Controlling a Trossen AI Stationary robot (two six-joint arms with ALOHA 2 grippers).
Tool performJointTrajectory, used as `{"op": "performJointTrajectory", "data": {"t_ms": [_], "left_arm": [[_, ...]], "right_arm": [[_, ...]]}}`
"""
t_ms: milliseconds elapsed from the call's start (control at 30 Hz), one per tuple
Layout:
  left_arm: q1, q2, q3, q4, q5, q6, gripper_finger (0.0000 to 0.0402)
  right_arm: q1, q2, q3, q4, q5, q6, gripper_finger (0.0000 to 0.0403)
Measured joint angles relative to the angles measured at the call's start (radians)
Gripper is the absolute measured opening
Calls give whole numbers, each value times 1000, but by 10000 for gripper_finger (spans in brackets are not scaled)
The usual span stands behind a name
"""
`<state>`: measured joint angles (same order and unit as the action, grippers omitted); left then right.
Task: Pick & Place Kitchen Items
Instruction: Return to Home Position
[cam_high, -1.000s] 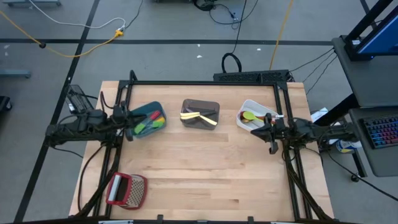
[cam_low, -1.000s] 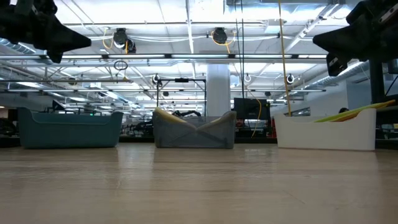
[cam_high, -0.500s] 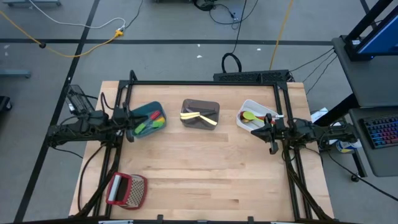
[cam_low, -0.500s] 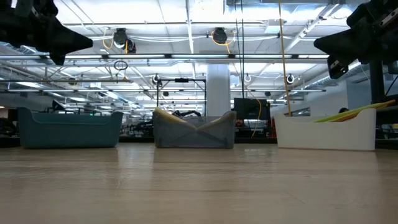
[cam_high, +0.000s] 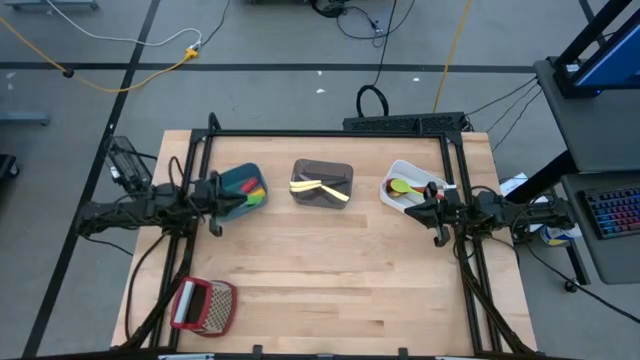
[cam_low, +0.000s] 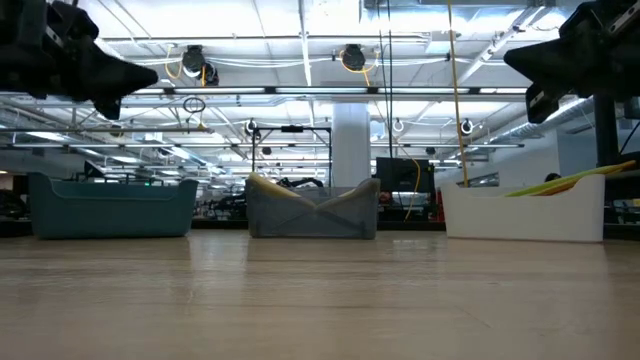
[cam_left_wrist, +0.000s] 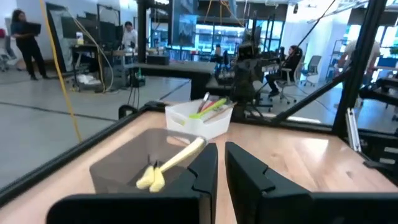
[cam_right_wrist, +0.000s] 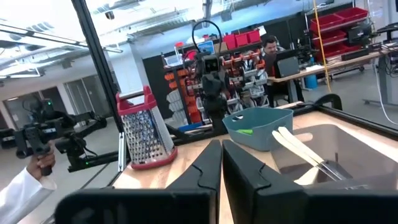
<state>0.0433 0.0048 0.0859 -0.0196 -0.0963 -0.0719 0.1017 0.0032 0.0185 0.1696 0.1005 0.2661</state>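
The kitchen items lie in three bins along the table's far side. Red, green and orange utensils (cam_high: 245, 196) are in the teal bin (cam_high: 232, 180). Yellow ones (cam_high: 320, 187) are in the grey bin (cam_high: 322, 170). Green, yellow and red ones (cam_high: 403, 186) are in the white bin (cam_high: 395, 200). My left gripper (cam_high: 215, 207) hangs shut and level at the teal bin's near left, well above the table (cam_low: 130, 75). My right gripper (cam_high: 433, 214) hangs shut at the white bin's near right (cam_low: 520, 65). Neither holds anything (cam_left_wrist: 221, 152) (cam_right_wrist: 221, 149).
A red-framed metal grater (cam_high: 203, 305) stands near the table's front left corner. A black frame (cam_high: 330, 133) runs around the table's far and side edges. Bare wood (cam_high: 330, 270) stretches across the middle and front.
My left gripper has sunk a little and tipped down to level, its tip reaching slightly farther toward the table's right, still shut.
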Motion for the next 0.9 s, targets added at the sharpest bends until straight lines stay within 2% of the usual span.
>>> {"op": "performJointTrajectory", "data": {"t_ms": [233, 900], "left_arm": [[0, 1, -72, 47, 4, -22, 33], [0, 23, -72, 37, 26, -10, 33]], "right_arm": [[0, 0, -1, -32, 2, 2, 8], [0, 3, -3, -31, 2, -35, 8]]}}
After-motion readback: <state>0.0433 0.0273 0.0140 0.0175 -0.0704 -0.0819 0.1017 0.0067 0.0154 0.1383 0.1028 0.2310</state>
